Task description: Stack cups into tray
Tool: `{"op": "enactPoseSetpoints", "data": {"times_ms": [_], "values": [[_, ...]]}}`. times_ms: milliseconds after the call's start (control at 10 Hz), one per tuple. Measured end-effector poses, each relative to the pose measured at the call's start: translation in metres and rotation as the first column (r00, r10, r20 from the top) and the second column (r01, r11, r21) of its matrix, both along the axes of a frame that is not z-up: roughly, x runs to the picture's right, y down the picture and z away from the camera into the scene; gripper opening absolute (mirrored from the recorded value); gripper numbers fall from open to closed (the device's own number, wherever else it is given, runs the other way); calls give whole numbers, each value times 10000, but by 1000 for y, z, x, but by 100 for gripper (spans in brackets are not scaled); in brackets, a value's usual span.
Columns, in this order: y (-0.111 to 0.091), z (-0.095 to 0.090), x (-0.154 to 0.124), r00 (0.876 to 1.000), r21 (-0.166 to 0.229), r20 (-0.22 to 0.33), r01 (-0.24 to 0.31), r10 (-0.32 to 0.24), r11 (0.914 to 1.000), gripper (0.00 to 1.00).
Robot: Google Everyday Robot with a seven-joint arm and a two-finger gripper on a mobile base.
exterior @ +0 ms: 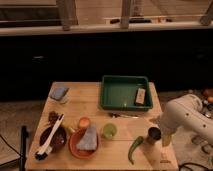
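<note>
The dark green tray sits at the table's far right, with a small brown block inside it. The light yellow-green cup stands in the table's middle front. The dark metallic cup stands near the right front edge. My white arm comes in from the right, and my gripper is right beside the metallic cup, on its right.
An orange-brown bowl holds a grey cloth. A dark brown bowl holds a white brush. A green pepper, an orange fruit, a blue sponge and a utensil also lie on the table.
</note>
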State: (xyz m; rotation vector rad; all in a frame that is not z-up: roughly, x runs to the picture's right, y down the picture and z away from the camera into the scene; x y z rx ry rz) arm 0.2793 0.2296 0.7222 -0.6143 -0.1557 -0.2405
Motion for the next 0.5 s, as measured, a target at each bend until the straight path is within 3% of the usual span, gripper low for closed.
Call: {"op": "enactPoseSetpoints", "data": {"times_ms": [500], "values": [[6, 11, -2, 9997, -270, 227, -19, 25, 9996, 78]]}}
